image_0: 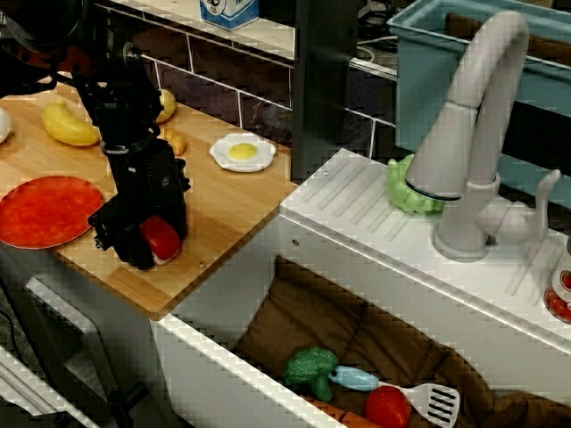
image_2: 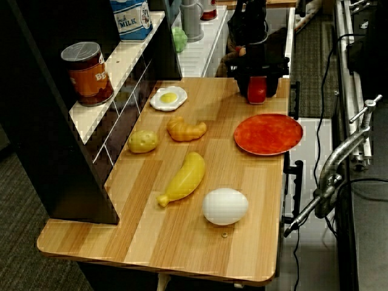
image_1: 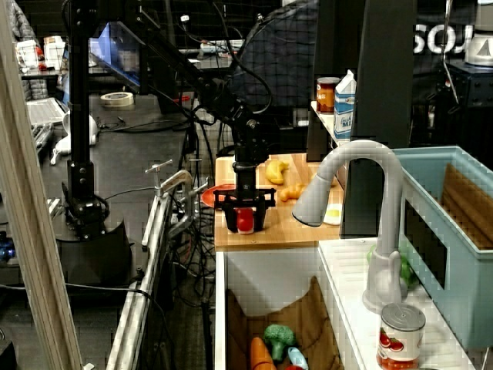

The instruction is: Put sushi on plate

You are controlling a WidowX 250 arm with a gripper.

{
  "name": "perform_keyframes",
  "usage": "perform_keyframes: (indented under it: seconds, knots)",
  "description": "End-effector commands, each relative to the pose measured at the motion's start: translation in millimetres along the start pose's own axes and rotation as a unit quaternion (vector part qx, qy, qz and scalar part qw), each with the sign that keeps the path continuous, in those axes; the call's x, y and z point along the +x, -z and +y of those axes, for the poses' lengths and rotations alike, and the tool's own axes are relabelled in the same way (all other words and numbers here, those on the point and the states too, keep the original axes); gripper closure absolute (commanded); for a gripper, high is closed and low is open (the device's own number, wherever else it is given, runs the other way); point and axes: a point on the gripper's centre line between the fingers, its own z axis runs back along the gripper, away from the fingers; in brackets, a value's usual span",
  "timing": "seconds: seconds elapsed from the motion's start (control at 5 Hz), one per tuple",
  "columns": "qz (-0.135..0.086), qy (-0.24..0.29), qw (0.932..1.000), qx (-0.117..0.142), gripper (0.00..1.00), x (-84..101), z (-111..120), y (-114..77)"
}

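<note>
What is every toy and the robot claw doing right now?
gripper: closed around the sushi, low at the counter.
sushi: held between the fingers, red top showing.
plate: flat, bare.
fried egg: lying yolk up.
banana: lying flat.
soup can: upright on the shelf.

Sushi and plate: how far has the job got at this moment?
Done: the gripper has reached the sushi and sits around it near the counter's sink-side edge. In hand: the grasp; whether the sushi is lifted off the wood cannot be told. Left: carrying it to the red plate, which lies bare beside it, then releasing.
</note>
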Motion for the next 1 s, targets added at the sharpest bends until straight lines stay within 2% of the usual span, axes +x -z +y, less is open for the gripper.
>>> perform_keyframes:
  seconds: [0.0,0.2,0.4,0.6,0.8]
  knots:
    - [0.011,-0.016,0.9997,-0.012,1.00,-4.9,-5.3,-43.1]
    - [-0.013,-0.019,0.9996,-0.018,1.00,-21.2,-9.2,-93.5]
    - [-0.017,-0.027,0.9994,-0.016,1.00,-42.1,-12.3,-117.8]
    - [-0.013,-0.046,0.9985,-0.025,1.00,-74.3,-10.0,-111.9]
    - [0.009,-0.058,0.9980,-0.025,1.00,-96.5,-13.0,-97.3]
